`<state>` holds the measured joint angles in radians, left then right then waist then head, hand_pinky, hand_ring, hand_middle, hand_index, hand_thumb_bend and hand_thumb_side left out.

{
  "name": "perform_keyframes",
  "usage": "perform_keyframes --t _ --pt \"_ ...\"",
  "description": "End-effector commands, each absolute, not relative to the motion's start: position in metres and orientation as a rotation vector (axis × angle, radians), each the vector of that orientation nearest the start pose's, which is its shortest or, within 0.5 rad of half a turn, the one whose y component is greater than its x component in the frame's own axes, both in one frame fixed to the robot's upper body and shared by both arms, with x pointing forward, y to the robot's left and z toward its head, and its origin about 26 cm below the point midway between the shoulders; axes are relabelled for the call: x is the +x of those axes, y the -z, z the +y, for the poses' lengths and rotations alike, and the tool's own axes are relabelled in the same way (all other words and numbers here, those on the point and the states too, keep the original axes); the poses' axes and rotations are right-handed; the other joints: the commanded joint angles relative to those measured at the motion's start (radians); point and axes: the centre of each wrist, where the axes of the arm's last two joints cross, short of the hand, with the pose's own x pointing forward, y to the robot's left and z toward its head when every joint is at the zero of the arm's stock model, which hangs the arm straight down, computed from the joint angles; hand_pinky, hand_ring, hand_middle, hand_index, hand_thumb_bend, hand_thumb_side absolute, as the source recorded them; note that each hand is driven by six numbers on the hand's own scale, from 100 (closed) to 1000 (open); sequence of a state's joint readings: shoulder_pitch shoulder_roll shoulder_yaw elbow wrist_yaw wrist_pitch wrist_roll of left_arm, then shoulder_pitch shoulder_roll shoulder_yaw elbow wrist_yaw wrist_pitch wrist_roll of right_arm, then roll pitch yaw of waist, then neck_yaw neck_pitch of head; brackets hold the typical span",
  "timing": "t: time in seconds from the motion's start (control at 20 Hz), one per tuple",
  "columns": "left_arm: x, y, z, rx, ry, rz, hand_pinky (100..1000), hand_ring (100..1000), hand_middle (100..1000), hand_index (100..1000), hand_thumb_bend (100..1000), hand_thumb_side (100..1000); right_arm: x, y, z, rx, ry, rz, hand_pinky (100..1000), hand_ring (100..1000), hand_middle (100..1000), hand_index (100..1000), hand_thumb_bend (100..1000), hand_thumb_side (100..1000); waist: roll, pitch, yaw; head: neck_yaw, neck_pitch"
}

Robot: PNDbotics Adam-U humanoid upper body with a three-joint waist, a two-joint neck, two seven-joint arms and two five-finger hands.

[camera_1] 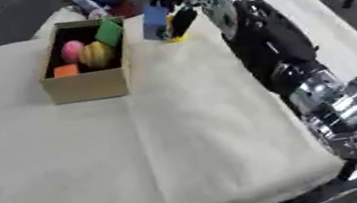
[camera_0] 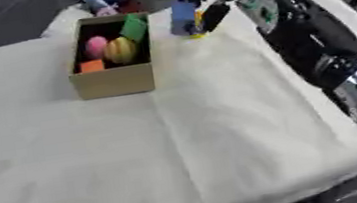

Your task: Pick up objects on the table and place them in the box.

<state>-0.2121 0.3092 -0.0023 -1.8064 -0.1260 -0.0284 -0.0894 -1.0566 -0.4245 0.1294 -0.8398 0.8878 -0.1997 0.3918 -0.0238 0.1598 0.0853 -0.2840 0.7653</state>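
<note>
- The right hand (camera_0: 211,10) reaches from the right side across the far part of the surface (camera_0: 180,148), its black and silver arm running back to the lower right corner.
- Its fingers (camera_0: 215,16) are curled down around a blue block (camera_0: 183,18), which they grasp just to the right of the box (camera_0: 112,80).
- A small yellow thing (camera_0: 199,33) shows under the fingers, touching or just beside the blue block; what it is cannot be made out.
- The blue block stands upright, near the box's right wall but outside it; it is lifted off the cloth.
- The cardboard box sits on the cloth-covered surface toward the far left and is open at the top.
- Inside it lie a pink ball (camera_0: 96,46), a yellow striped ball (camera_0: 121,50), an orange block (camera_0: 91,66) and a green block (camera_0: 134,27) leaning on the far right corner.
- The left hand shows in neither view.
</note>
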Motion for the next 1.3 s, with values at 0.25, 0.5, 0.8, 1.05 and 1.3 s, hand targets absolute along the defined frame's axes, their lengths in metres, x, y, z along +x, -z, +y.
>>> perform_keyframes --t 0.25,0.5,0.8,1.05,1.3 --pt "0.317 -0.144 0.276 0.244 0.532 -2.041 745 709 652 736 458 557 0.503 -0.243 -0.243 -0.896 -1.427 -1.514 730 681 558 733 197 269 -0.001 -0.016 0.061 -0.034 -0.018" --pt "0.318 -0.148 0.274 0.238 0.531 -2.053 746 709 652 736 460 556 0.507 -0.227 -0.238 -0.889 -1.442 -1.468 771 787 803 948 310 418 0.001 -0.002 0.094 -0.043 -0.03" --pt "0.318 -0.147 0.275 0.24 0.533 -2.049 746 709 652 736 462 558 0.504 -0.223 -0.232 -0.852 -1.625 -1.348 854 907 1000 1000 377 500 0.005 0.003 0.085 -0.045 -0.032" --pt "0.317 -0.146 0.277 0.25 0.529 -2.042 746 709 652 736 462 558 0.496 -0.247 -0.248 -0.897 -1.576 -1.437 836 880 989 1000 357 446 0.006 0.0 0.063 -0.038 -0.032" --pt "0.317 -0.146 0.279 0.264 0.527 -2.04 746 708 651 736 462 559 0.494 -0.257 -0.294 -1.011 -1.283 -1.462 810 845 951 1000 312 412 0.004 0.006 0.052 -0.033 -0.04"
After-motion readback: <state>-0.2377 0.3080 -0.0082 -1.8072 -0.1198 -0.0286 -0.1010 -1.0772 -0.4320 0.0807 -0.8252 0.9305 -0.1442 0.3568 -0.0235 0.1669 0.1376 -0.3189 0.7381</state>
